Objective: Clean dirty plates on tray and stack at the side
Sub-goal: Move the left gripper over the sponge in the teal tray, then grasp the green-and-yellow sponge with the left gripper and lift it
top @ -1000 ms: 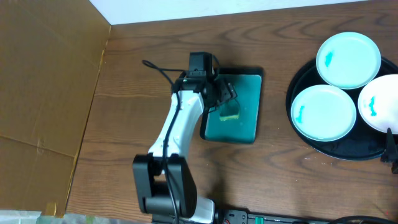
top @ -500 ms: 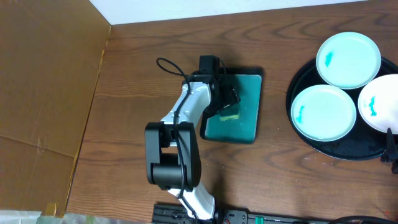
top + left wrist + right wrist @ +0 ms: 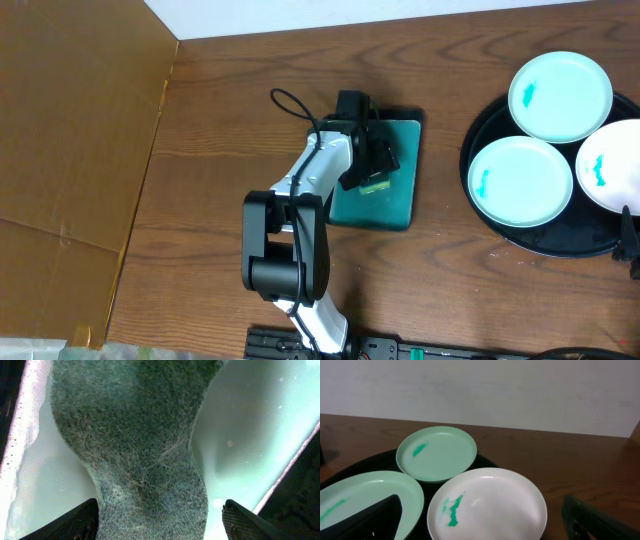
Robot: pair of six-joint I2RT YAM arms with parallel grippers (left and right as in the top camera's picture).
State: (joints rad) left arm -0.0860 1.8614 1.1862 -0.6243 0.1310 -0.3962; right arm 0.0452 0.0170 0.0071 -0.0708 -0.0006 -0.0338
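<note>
Plates, three of them, sit on the glossy black tray (image 3: 478, 128) in the overhead view, well off to the right of the left gripper (image 3: 374, 168): one at the far side (image 3: 560, 97), one nearer (image 3: 520, 181), one cut by the frame edge (image 3: 612, 168). Each carries a turquoise smear. The left gripper hangs over a small teal tray (image 3: 400, 150), with a yellow-green sponge (image 3: 374, 186) just under its tips.

From the left wrist, the sponge's green scouring face (image 3: 145, 450) fills the space ahead of the fingers and narrows to a waist between them. The left finger (image 3: 80, 521) meets its edge; a sliver of pale tray (image 3: 250, 435) shows beside the right finger (image 3: 250, 521). Whether the sponge is actually clamped cannot be told.

From the right wrist, the right gripper (image 3: 481, 501) stands wide apart and holds nothing. A white plate (image 3: 490, 505) lies directly ahead of it, a second (image 3: 437, 452) beyond and to the left, a third (image 3: 365, 497) at the left finger (image 3: 380, 517). The black tray's rim (image 3: 355, 465) curves around them on the brown table (image 3: 570, 455).
</note>
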